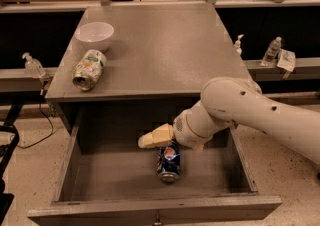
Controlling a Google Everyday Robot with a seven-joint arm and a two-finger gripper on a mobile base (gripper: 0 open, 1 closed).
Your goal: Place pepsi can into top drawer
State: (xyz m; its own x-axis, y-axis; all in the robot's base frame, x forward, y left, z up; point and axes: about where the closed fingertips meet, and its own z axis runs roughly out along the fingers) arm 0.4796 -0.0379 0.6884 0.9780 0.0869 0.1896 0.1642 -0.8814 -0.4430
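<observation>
The pepsi can [169, 163] lies on its side on the floor of the open top drawer [150, 209], about mid-width, one silver end toward the front panel. My gripper [151, 140] hangs inside the drawer just above the can's rear end. Its cream fingers [156, 136] point left. It is open and holds nothing. The white arm [250, 110] reaches in from the right, over the drawer's right wall, and hides part of the drawer's back.
A green-and-white can [89, 70] lies on its side on the cabinet top [170, 45] at the left, next to a white bowl [94, 35]. Small bottles [272, 50] stand on a ledge to the right, and one [31, 65] to the left.
</observation>
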